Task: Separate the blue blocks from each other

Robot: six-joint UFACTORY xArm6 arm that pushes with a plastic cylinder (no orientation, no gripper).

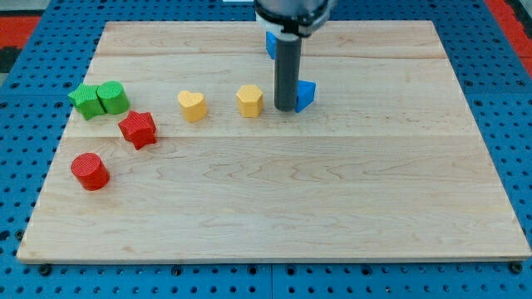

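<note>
Two blue blocks show near the view's top centre. One blue block [305, 94] sits right of my rod, its shape partly hidden by it. The other blue block [270, 42] lies higher up, mostly hidden behind the rod and arm. My tip [286, 108] rests on the board touching or just left of the lower blue block, between it and the yellow hexagon [249, 100].
A yellow heart [192, 105] lies left of the hexagon. At the view's left are a green star [84, 100], a green cylinder [112, 97], a red star [138, 129] and a red cylinder [90, 171]. The wooden board [274, 216] lies on a blue pegboard.
</note>
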